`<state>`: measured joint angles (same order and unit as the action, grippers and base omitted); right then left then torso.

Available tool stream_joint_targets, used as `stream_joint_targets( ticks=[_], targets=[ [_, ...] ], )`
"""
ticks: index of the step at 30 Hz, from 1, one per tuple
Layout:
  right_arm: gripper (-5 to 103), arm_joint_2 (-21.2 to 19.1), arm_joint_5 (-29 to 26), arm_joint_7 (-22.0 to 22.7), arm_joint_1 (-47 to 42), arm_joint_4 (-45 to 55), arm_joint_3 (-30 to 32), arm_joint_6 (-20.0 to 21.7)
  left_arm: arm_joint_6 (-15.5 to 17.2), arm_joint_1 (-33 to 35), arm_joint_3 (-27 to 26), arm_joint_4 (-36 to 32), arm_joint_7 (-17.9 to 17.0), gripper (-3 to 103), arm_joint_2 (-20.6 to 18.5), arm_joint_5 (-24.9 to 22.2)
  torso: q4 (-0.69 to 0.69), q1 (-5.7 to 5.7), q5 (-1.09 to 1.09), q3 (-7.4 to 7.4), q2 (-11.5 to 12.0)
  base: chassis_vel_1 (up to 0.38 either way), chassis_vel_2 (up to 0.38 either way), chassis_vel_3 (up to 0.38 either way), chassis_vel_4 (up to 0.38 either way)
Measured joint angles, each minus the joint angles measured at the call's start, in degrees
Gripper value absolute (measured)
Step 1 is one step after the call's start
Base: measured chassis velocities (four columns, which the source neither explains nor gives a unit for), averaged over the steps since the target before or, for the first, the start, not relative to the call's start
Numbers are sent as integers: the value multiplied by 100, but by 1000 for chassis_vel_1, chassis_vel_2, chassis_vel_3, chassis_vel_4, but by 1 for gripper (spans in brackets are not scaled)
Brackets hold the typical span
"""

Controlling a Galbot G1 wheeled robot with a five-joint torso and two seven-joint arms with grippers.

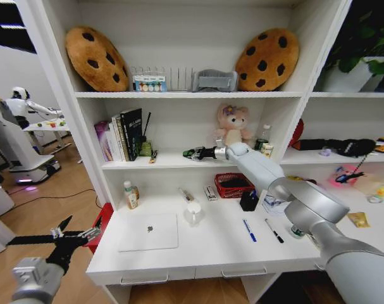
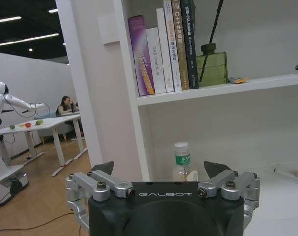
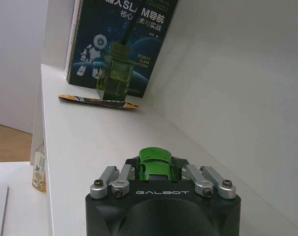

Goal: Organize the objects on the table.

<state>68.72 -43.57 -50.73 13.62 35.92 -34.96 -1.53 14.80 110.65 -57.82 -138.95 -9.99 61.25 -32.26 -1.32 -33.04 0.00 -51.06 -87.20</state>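
Observation:
My right gripper (image 1: pixel 193 153) reaches over the middle shelf, shut on a tiny green-black gadget (image 3: pixel 154 158), a small green toy car held between its fingers (image 3: pixel 123 173). My left gripper (image 1: pixel 64 238) hangs open off the table's left end, low and empty, and faces a white-capped bottle (image 2: pixel 182 162). On the white table (image 1: pixel 210 250) lie a silver laptop (image 1: pixel 148 232), a white cup (image 1: pixel 193 212), a blue pen (image 1: pixel 249 230) and a black pen (image 1: pixel 274 231). The white-capped bottle (image 1: pixel 130 194) stands at the back left.
Books (image 1: pixel 123 134), a green diffuser bottle (image 3: pixel 114 73) and a flat packet (image 3: pixel 97 102) sit on the shelf beyond the right gripper. A plush bear (image 1: pixel 232 125) is beside the right arm. A red basket (image 1: pixel 233 185) and a black holder (image 1: pixel 248 201) stand at the table's back.

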Motion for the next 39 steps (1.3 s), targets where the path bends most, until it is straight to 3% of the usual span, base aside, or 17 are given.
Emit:
stream_joint_targets(
  ticks=[7, 8, 10, 12, 19, 21, 25, 27, 28, 30, 31, 33, 34, 36, 37, 38, 39],
  targets=[
    [37, -3, -1, 17, -23, 34, -5, -13, 0, 0, 0, 0, 0, 100, 0, 0, 0, 0, 1, -1, 0, 0, 0, 0, 0],
    [47, -4, -8, 23, -18, 43, -6, -7, 0, 0, 0, 0, 0, 100, 0, 0, 1, 0, 0, 0, 0, 0, 0, 0, 0],
    [47, -6, -22, 28, -11, 45, -13, -5, 0, 0, 0, 0, 0, 100, 0, 0, 1, 0, 0, -1, 0, 0, 0, 0, 0],
    [58, -19, -36, 34, 15, 68, -17, 7, 0, 0, 0, 0, 0, 100, 0, 0, 1, 0, 1, -2, 0, 0, 0, 0, 0],
    [80, -167, -217, 149, 50, 316, 55, 46, 0, 0, 0, 0, 0, 100, 0, 0, 2, -1, 1, -2, 1, 0, 0, 0, 0],
    [95, -535, -209, 248, 3, 779, 333, 116, 0, 0, 0, 0, 0, 100, 0, 0, 3, -1, 0, -2, 1, 0, 0, 0, 0],
    [99, -985, -346, 516, -140, 1502, 560, 307, 0, 0, 0, 0, 0, 100, 0, 0, -1, -1, 2, -2, 1, 0, 0, 0, 0],
    [100, -1513, -531, 1001, -454, 2525, 848, 494, 0, 1, 0, 0, -2, 100, 0, 0, -4, -1, 1, -1, 0, 0, 0, 0, 0],
    [100, -1513, -531, 1001, -454, 2525, 848, 494, 0, 1, 0, 0, -2, 100, 0, 0, -4, -1, 1, -1, 0, 0, 0, 0, 0],
    [100, -2060, -430, 2092, -1083, 3823, 1284, 532, 0, -1, 0, -2, 0, 100, 0, 0, 3, -1, 2, -1, 1, 0, 0, 0, 0],
    [100, -2060, -430, 2092, -1083, 3823, 1284, 532, 0, -1, 0, -2, 0, 100, 0, 0, 3, -1, 2, -1, 1, 0, 0, 0, 0],
    [100, -2569, -364, 3070, -1752, 4771, 1792, 509, 0, 1, -1, -1, 0, 100, 0, 0, 3, -1, 3, -1, 1, 0, 0, 0, 0],
    [100, -2569, -364, 3070, -1752, 4771, 1792, 509, 0, 1, -1, -1, 0, 100, 0, 0, 3, -1, 3, -1, 1, 0, 0, 0, 0],
    [100, -3055, 16, 3841, -2443, 5491, 2407, 258, 0, 0, 0, -1, 0, 100, 0, 0, 0, -1, 1, -1, 1, 0, 0, 0, 0],
    [100, -3277, 264, 4116, -2953, 5850, 2944, 134, 0, 0, 0, -1, 0, 100, 0, 0, 0, -1, 0, 0, 0, 0, 0, 0, 0],
    [100, -3277, 264, 4116, -2953, 5850, 2944, 134, 0, 0, 0, -1, 0, 100, 0, 0, 0, -1, 0, 0, 0, 0, 0, 0, 0],
    [100, -3521, 381, 4526, -3540, 6227, 3391, 70, 0, 0, -1, -1, -2, 100, 0, 0, -1, 0, 0, 0, 0, 0, 0, 0, 0]
  ],
)
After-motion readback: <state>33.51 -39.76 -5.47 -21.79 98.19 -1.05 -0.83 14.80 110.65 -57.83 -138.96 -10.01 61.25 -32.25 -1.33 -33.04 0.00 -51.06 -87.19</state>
